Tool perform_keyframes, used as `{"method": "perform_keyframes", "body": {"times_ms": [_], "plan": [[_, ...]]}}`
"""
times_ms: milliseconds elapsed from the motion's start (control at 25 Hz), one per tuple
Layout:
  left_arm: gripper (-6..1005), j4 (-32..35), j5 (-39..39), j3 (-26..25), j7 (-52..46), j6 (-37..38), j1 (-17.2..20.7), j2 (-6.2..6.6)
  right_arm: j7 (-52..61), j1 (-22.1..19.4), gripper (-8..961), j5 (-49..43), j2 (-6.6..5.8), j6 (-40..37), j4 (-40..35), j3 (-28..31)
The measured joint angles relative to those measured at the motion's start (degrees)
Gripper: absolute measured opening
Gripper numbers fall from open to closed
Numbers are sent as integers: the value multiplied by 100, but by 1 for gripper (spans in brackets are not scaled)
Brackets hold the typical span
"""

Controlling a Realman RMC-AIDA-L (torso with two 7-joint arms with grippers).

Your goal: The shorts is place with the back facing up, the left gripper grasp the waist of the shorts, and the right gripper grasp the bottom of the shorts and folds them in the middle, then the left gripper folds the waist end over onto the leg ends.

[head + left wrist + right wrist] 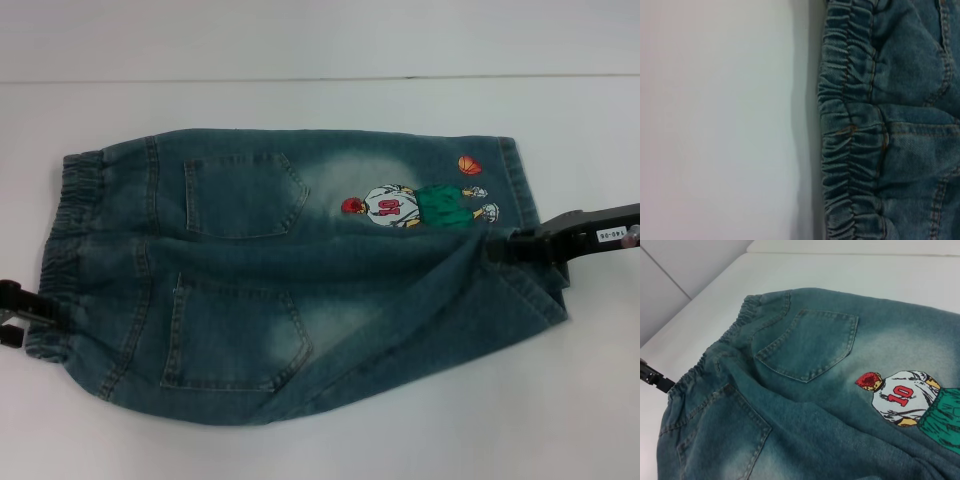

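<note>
Denim shorts (300,280) lie back-up across the middle of the white table (320,450), waist (70,250) toward nine o'clock and the leg ends (520,190) toward three o'clock in the head view. Both patch pockets face up, and the basketball-player print (420,205) sits on the far leg near its hem.

The left gripper (22,312) is at about eight o'clock, touching the near corner of the gathered band; whether its claw is wide, narrow or pinching cloth cannot be told. The right gripper (530,248) is at three o'clock, its black claw meeting the cloth where the two legs part. The near leg's hem looks drawn up and inward toward it, which suggests a grip there, and the claw is shut, pinching the cloth.

By my judgement the cloth is soft yet fairly heavy and thick; it should drape and drag on the table without slipping, and keep a crease loosely. Best holds look like the elastic band, where the gathers give bulk, and the stitched hem of each leg, where the double layer is firm. A pinch on one layer alone may let the under layer lag.

No containers are in view; the pockets lie flat, with no bulge.
</note>
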Motion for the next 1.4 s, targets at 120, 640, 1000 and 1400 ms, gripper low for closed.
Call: {"method": "perform_keyframes", "body": {"times_ms": [120,640,1000,1400], "plan": [[698,-5,3,1,0,0,0,-7,-25,14,8,0,2,0,22,-2],[677,-133,10,9,0,-75,-33,-25,-46,55,8,0,26,0,25,-2],[663,-138,-32,0,65,-5,-84,-36,-47,71,8,1,26,6,25,-2],[480,-108,-45,4,194,-58,-103,-54,-40,70,8,17,26,18,25,-2]]}}
